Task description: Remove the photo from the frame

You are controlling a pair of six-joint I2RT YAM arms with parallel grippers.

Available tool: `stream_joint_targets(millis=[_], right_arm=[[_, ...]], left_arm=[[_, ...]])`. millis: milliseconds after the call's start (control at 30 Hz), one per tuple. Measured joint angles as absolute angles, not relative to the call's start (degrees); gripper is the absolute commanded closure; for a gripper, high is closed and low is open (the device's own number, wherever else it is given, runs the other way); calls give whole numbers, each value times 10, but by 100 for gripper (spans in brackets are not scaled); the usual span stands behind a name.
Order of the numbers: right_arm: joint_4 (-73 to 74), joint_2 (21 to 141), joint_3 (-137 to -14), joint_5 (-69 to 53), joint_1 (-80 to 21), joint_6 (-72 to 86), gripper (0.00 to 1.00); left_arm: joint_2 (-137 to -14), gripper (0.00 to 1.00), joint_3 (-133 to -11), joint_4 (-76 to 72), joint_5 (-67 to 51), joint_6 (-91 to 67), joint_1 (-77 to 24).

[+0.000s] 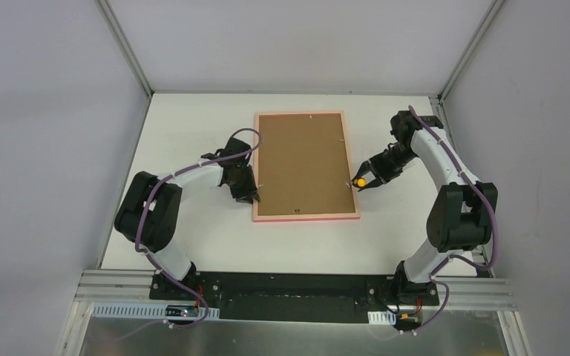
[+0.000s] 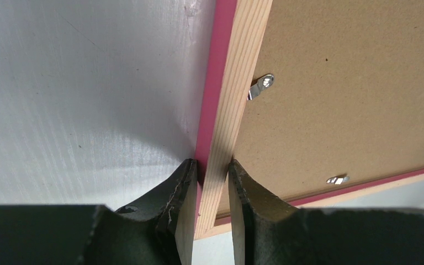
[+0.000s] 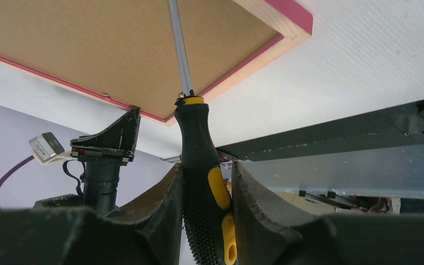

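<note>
Both grippers hold tight: my left gripper [image 2: 212, 171] pins the thin pink picture frame [image 1: 308, 216], face down on the white table [image 1: 193, 245]; my right gripper [image 3: 207, 171] squeezes a black-and-yellow screwdriver [image 3: 199, 138]. I should nudge each small metal tab [image 2: 262, 85] aside gently. The photo hides under the brown board [image 1: 304, 159].

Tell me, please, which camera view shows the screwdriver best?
The right wrist view: the screwdriver fills the centre, its black-and-yellow handle clamped in the right end effector, its shaft reaching over the frame's brown back. The top external view shows only a small yellow spot by the frame's right edge; the left wrist view shows none of it.
</note>
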State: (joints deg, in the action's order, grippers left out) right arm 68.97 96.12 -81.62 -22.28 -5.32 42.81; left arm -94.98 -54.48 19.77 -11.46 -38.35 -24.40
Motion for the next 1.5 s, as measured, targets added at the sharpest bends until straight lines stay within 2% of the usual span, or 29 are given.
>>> stream_joint_targets(millis=[767, 1000, 1167, 1300, 1500], right_arm=[[697, 915, -720, -321, -39, 463, 100], [701, 925, -828, -311, -53, 422, 100], [676, 987, -907, -362, -120, 360, 100], [650, 1029, -926, -430, -179, 326, 100], [616, 1055, -930, -509, -247, 293, 100]], left_arm=[[-946, 73, -536, 182, -118, -385, -248], [-924, 60, -535, 193, -122, -384, -248], [-873, 47, -557, 196, -140, -375, -248], [-821, 35, -567, 136, -185, -359, -248], [-731, 33, -530, -13, -269, -302, -263]])
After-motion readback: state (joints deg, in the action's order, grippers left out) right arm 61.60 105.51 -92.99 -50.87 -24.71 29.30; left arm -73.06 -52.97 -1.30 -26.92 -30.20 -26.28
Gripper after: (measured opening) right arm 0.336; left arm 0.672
